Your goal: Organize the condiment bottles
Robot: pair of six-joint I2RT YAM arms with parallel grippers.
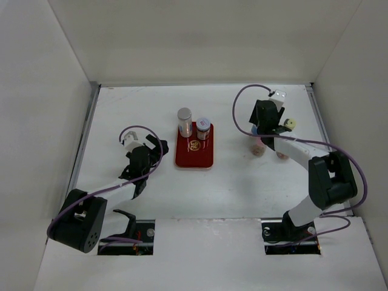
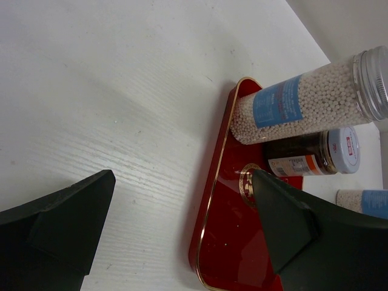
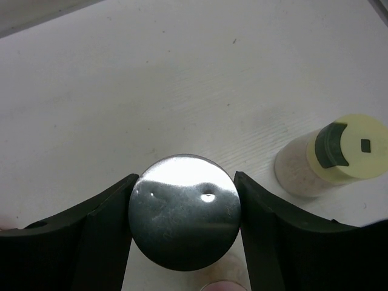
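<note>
Tray, red, gold-rimmed (image 1: 194, 159): set on the white counter (image 1: 230, 182) between the two arms. Two condiment bottles are held upright on its far end, just beside each other:
- tall bead bottle (image 2: 303, 103), clear, silver lid, blue label, filled with white beads;
- dark jar (image 2: 303, 159), shorter, pale lid with a red mark.

Left hand (image 2: 182, 182): released, fingers spread wide, held over bare counter at the tray's left edge; nothing is gripped.

Right hand (image 3: 185, 182): clenched on the grey-lidded bottle (image 3: 185, 224), which is seen from above with a finger pressed against each side of its round metallic lid. It is located at the far right of the counter, well apart from the tray.

Yellow-capped bottle (image 3: 330, 157): cream body, upright on the counter near the right hand, untouched.

Pink-lidded jar (image 1: 257, 150): upright on the counter near the right arm, on the tray's side. A further small jar (image 1: 282, 156) is partly hidden by that arm; its lid cannot be told.
</note>
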